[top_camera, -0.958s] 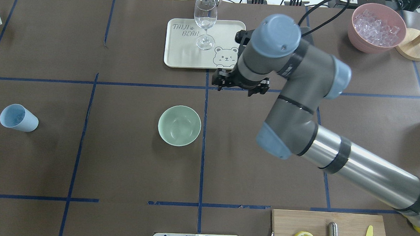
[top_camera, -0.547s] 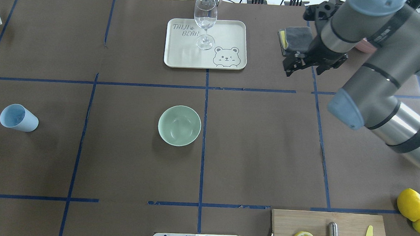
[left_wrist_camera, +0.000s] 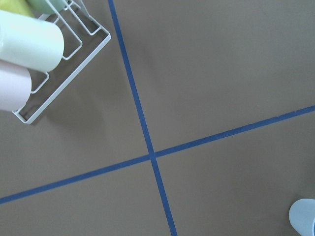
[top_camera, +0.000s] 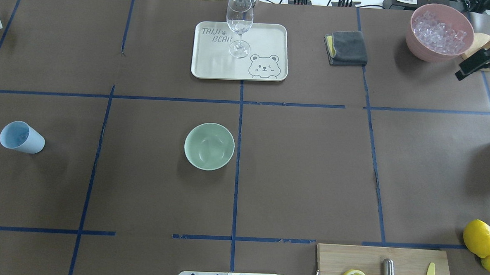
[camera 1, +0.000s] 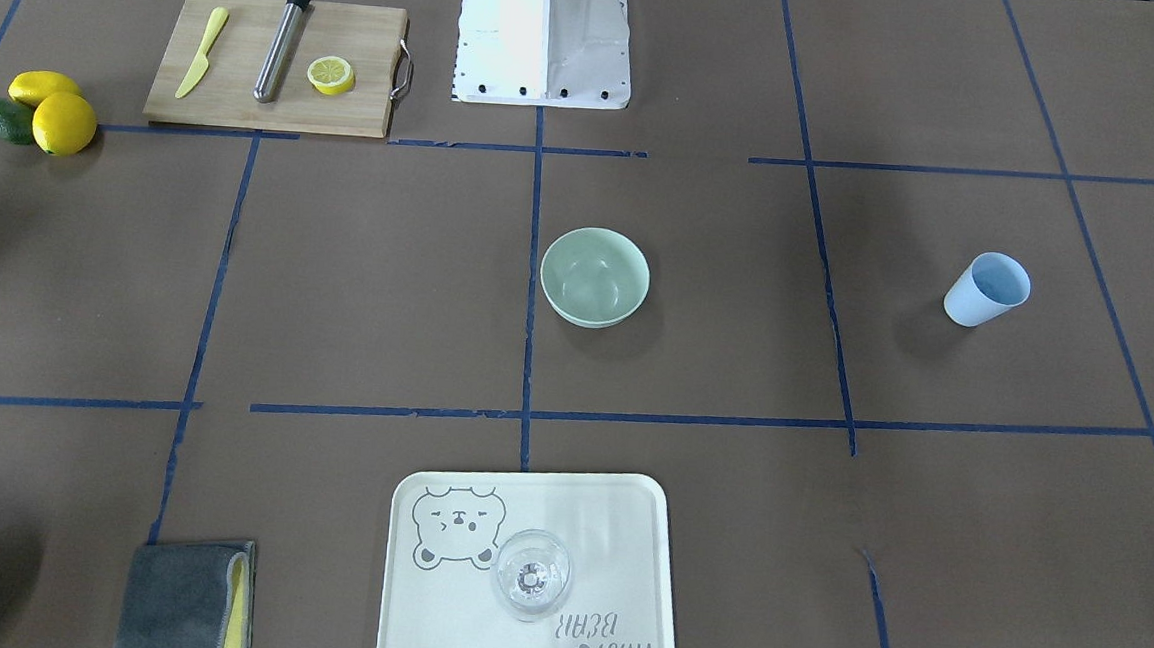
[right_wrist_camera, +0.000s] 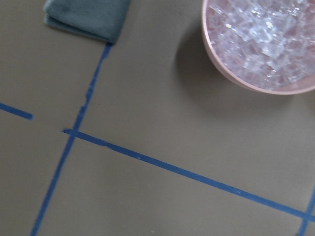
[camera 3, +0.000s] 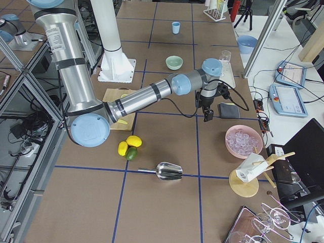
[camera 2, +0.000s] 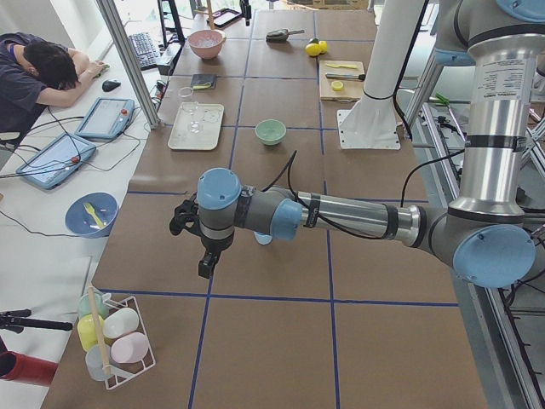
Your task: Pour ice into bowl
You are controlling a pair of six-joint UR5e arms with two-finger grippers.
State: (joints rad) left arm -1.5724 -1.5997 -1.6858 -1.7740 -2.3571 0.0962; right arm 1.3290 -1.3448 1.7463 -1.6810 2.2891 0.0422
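The mint-green bowl [top_camera: 209,146] [camera 1: 595,277] stands empty at the table's middle. Clear ice [top_camera: 439,31] [right_wrist_camera: 261,34] fills a pink tub [top_camera: 414,39] at the far right corner. My right gripper [top_camera: 463,72] [camera 3: 206,118] hangs just in front of that tub, half out of the overhead view; I cannot tell its state. My left gripper [camera 2: 204,268] shows only in the exterior left view, hanging above the table near the light blue cup [top_camera: 21,137] [left_wrist_camera: 302,216]; I cannot tell its state. The cup holds no ice.
A cream tray [top_camera: 215,68] with a wine glass [top_camera: 239,19] sits at the back centre, a grey cloth [top_camera: 347,48] to its right. A cutting board [top_camera: 335,257] with lemon slice, muddler and knife, whole lemons [top_camera: 479,238], a metal scoop [camera 3: 169,171] and a cup rack [camera 2: 115,341] are also here.
My right arm has swung from beside the tray, across the table's right half, to the far right edge by the pink tub. Bowl, cup and tray have not moved.
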